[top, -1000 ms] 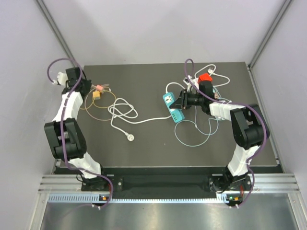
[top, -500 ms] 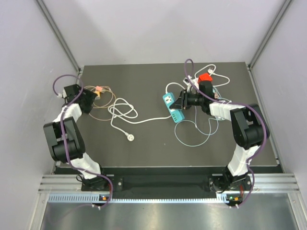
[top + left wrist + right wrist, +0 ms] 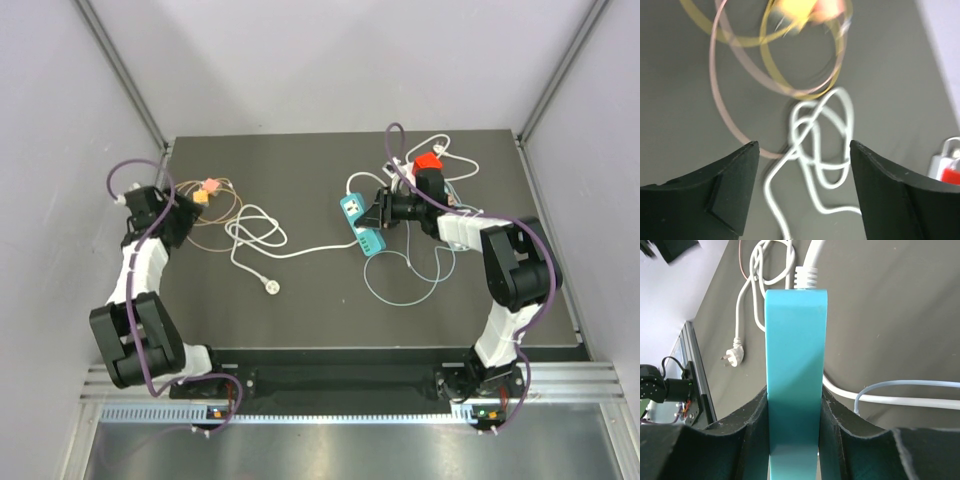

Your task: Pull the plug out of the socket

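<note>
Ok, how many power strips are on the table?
2. The teal power strip sits mid-table, clamped in the right gripper. The white power strip lies back right, largely hidden by the right arm. More could be hidden.

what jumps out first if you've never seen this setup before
The right gripper stands out first, shut on a bright teal power strip right of the table's centre. Next comes the left gripper, jaws wide open, hovering over thin yellow and pink cables at the far left. A loose white plug lies between the two, nearer the front.
</note>
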`<state>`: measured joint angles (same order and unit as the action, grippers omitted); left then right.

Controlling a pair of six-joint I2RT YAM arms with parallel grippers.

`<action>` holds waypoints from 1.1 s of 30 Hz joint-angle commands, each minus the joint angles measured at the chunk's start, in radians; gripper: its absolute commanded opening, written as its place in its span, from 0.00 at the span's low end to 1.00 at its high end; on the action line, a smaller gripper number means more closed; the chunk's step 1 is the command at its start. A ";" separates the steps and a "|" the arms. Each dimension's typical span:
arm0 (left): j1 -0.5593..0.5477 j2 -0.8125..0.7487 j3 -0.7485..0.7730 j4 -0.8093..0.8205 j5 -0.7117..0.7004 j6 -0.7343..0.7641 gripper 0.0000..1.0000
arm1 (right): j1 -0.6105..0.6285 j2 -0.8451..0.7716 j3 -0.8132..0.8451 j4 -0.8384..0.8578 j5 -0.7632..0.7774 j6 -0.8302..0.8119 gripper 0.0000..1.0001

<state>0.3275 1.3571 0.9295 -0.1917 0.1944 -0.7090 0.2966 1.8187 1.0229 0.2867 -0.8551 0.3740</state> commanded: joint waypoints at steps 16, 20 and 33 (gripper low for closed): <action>-0.227 -0.046 -0.156 0.175 0.473 0.138 0.77 | -0.017 0.001 0.059 -0.006 -0.004 -0.072 0.00; -0.284 -0.041 -0.147 0.114 0.403 0.189 0.77 | -0.024 0.050 0.078 0.005 0.014 -0.015 0.00; -0.311 -0.311 -0.147 -0.087 0.151 0.203 0.77 | 0.098 0.270 0.425 -0.192 0.045 0.087 0.00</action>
<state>0.0223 1.1175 0.7570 -0.2672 0.3996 -0.4961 0.3386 2.0293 1.3472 0.0967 -0.8177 0.3981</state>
